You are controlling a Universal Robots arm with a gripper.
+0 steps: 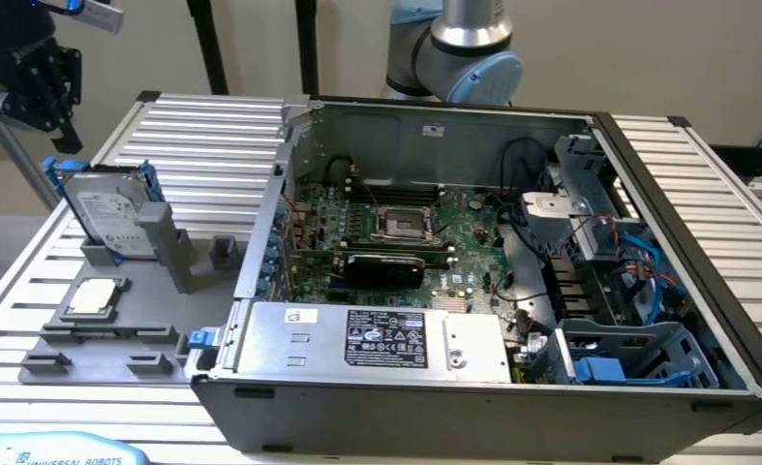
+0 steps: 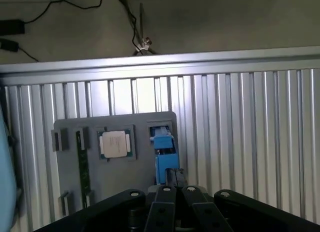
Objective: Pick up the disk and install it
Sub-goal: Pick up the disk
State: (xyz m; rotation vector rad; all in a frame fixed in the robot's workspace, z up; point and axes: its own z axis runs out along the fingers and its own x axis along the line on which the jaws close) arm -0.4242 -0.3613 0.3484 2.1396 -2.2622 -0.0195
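Observation:
The disk (image 1: 109, 218) stands upright on its edge in a slot of the grey fixture (image 1: 103, 339), at the exterior view's left; it is silver with a white label and a blue carrier. My black gripper (image 1: 52, 116) hangs above it, apart from it and shut on nothing. In the wrist view the gripper (image 2: 175, 178) shows its two fingers pressed together, directly over the blue carrier edge of the disk (image 2: 164, 149).
A small square chip (image 1: 98, 295) lies on the fixture beside the disk. The open computer case (image 1: 690, 223) holds the motherboard (image 1: 394, 232), a grey box with a sticker (image 1: 381, 339) and a blue-grey drive cage (image 1: 626, 358). Ribbed aluminium table (image 1: 213, 136) surrounds them.

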